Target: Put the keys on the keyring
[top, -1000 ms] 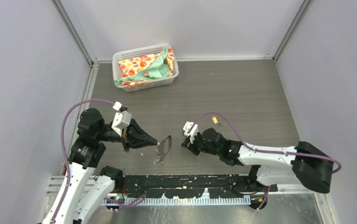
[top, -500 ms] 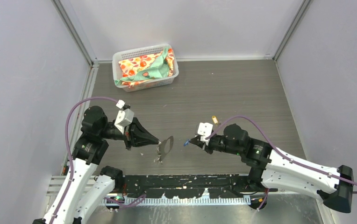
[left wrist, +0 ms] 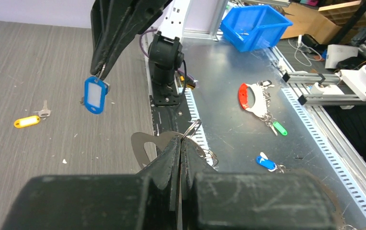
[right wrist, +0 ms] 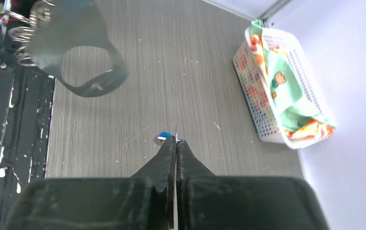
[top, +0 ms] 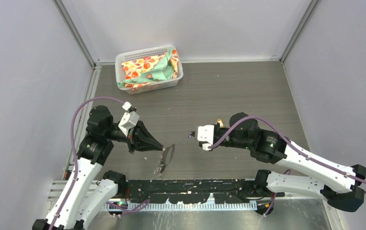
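In the lower middle of the overhead view, the left gripper (top: 160,146) is clenched on the keyring (top: 167,154). It holds the pale plate on edge above the table (top: 248,91), with the wire loops bunched along one side. Just to its right, apart from it, the right gripper (top: 191,135) is pinched tight on the blue-headed key (left wrist: 95,95). In the left wrist view this key dangles from the fingertips at upper left. The yellow-headed key (left wrist: 27,121) lies flat on the table at the left edge of that view, untouched. The basket (top: 148,67) of cloth sits well away at the upper left of the overhead view.

The likely trouble is the hold itself. The blue-headed key hangs loosely from a narrow pinch, so it may swing or twist as the arm closes in and meet the plate instead of a loop. The keyring is gripped at one edge only, so a sideways push could pivot it between the fingers or knock it free. Too much force could pop the key out and drop it. The right arm's cable passes high above the yellow-headed key and cannot sweep it aside.
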Available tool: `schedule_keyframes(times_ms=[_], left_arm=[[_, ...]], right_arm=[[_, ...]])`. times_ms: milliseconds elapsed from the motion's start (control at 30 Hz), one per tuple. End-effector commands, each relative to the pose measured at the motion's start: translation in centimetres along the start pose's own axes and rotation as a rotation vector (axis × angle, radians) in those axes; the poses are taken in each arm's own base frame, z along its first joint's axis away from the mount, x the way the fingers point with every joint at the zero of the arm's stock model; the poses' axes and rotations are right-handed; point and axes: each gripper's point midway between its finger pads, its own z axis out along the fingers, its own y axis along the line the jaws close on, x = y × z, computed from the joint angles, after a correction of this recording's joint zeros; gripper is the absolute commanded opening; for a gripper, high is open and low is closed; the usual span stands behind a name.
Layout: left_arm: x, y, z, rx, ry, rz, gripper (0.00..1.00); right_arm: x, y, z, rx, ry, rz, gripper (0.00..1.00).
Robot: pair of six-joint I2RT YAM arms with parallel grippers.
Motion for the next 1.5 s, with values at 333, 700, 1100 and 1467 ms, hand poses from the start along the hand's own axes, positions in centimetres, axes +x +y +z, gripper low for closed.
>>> schedule_keyframes(times_ms=[333,700,1100,1467], left_arm=[[-4.1,-0.9,0.5,0.086,-0.003,0.118,0.0],[-8.5,-0.1,0.9,0.001,-0.054,0.025,0.0],[-9.4,-0.4,0.8,-0.036,-0.076,0.033,0.0],[-9.2,0.4,0.8,-0.082,-0.089,0.013,0.0]], right_arm=[[-8.4,1.1,0.2,-0.122,-0.183,-0.366,0.01],[-12.8,-0.2,0.8,0.043,-0.238,-0.423,0.01],[-13.4,-1.8,1.2,0.164,-0.2,-0.438,0.01],[-12.7,-2.2,0.2,0.17,-0.161,-0.454,0.01]])
